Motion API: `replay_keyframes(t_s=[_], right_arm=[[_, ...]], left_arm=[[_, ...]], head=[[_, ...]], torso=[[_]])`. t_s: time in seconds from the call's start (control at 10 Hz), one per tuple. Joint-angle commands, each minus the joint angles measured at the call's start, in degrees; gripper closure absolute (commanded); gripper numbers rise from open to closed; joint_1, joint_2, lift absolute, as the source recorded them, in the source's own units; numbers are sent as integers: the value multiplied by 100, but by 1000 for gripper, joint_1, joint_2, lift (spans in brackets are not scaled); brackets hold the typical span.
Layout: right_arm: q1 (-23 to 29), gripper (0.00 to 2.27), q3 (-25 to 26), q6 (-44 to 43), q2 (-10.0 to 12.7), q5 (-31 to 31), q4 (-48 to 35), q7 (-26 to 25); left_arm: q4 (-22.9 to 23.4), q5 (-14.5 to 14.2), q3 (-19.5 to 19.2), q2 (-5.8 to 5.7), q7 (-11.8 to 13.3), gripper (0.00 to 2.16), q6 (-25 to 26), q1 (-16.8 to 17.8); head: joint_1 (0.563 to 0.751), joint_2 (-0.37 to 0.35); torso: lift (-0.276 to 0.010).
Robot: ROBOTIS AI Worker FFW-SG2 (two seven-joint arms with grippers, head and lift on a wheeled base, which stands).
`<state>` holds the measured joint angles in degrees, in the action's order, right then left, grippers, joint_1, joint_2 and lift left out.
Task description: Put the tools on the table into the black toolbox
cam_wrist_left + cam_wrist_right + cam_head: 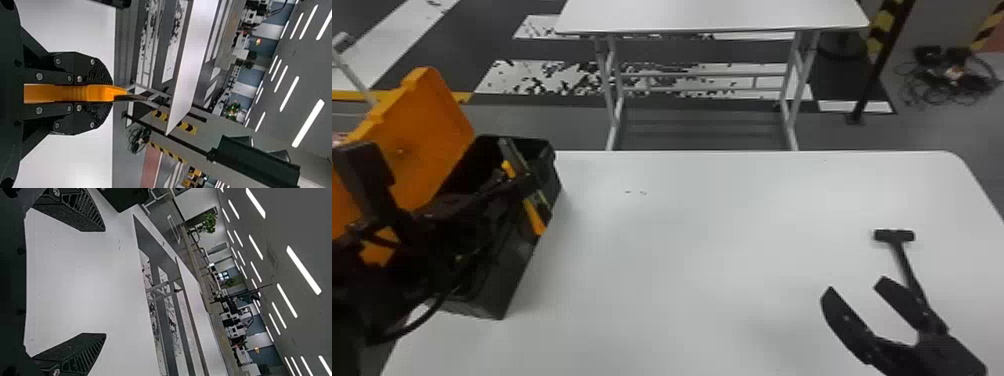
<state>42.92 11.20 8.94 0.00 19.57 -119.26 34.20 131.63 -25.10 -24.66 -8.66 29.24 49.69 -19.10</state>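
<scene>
Head view: see the black toolbox (514,270) at the left of the tabletop (692,260), with its orange lid (427,140) raised and the left arm (364,170) masking much of the inside. Note orange and grey tool parts (534,217) by the right-hand side; cannot tell for certain whether held or already stowed. Find the hammer (894,235) lying at the right, head pointing away from the robot, handle running behind one finger of the right jaws (855,286). Watch for a knock there: with the fingers still well above the handle, could spin or shove the hammer on a skewed approach.

Left wrist view: see the left jaws (112,93) clenched around an orange-handled tool (70,93), with a thin metal end poking past the fingertips. Beware of lowering out of line: could catch that end on the toolbox wall or lid, then twist in the grip and drop outside.

Right wrist view: see the right jaws released, spread wide, with nothing held. Expect an empty grab from closing here without first lining up with the hammer.
</scene>
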Motion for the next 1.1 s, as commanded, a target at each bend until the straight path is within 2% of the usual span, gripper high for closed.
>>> replay_keyframes(t_s=[0.0,0.2,0.3,0.5,0.7,0.8,0.9,1.0], right_arm=[[50,70,198,-89,5,135,78,42],[94,76,444,-195,5,363,184,157],[129,76,523,-248,5,434,192,183],[182,76,637,-335,5,548,192,236],[226,80,681,-353,5,565,192,262],[234,80,681,-353,5,565,192,262],[234,80,681,-353,5,565,192,280],[243,80,681,-423,5,592,192,271]], left_arm=[[-41,225,-285,-39,-50,2132,-192,2],[-173,726,-399,-39,-173,2132,-561,-15],[-349,1156,-390,5,-190,2132,-912,-15],[-938,1490,-373,14,-181,2132,-1282,161],[-1465,2149,-347,40,-208,2132,-1405,415],[-1597,2185,-355,31,-217,2101,-1405,477],[-1650,2158,-364,58,-260,1787,-1405,477],[-1632,1939,-390,163,-278,549,-1422,442]], head=[[695,117],[695,154],[695,170],[695,198],[695,215],[695,232],[695,246],[695,253]], torso=[[-75],[-75],[-75],[-75],[-75],[-75],[-75],[-75]])
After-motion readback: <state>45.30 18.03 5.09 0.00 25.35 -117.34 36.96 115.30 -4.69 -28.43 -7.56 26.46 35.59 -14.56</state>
